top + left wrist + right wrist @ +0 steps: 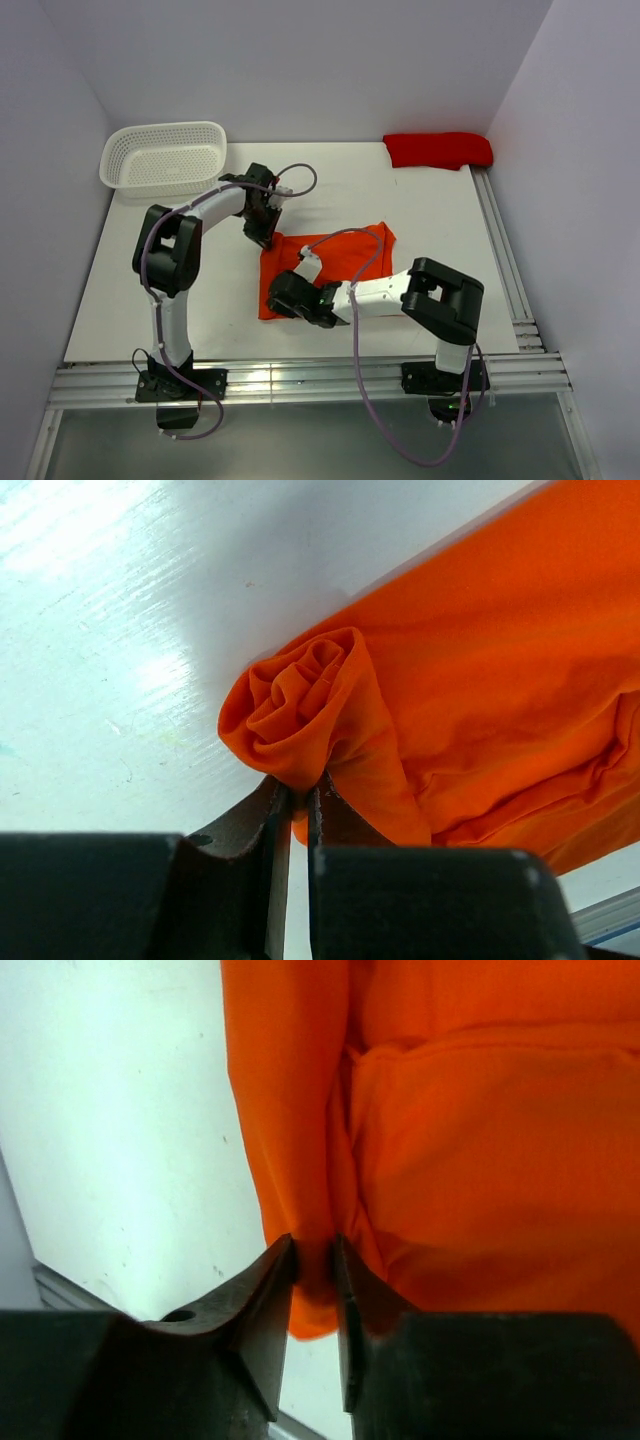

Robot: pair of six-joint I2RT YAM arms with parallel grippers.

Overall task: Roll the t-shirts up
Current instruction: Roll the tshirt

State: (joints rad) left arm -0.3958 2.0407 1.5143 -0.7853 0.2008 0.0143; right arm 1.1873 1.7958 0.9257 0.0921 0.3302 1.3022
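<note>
The bright orange t-shirt (335,268) lies folded on the white table, between the two arms. My left gripper (263,236) is at its far left corner. In the left wrist view that gripper (298,790) is shut on a bunched, curled-up corner of the orange t-shirt (480,680). My right gripper (278,298) is at the shirt's near left corner. Seen from the right wrist, that gripper (315,1260) is opening on a fold along the edge of the orange t-shirt (480,1140). The darker red t-shirt (438,150) lies bundled at the table's far right.
A white plastic basket (165,155) stands at the far left corner. An aluminium rail (505,250) runs along the right side of the table and another along the near edge. White walls close in the back and sides.
</note>
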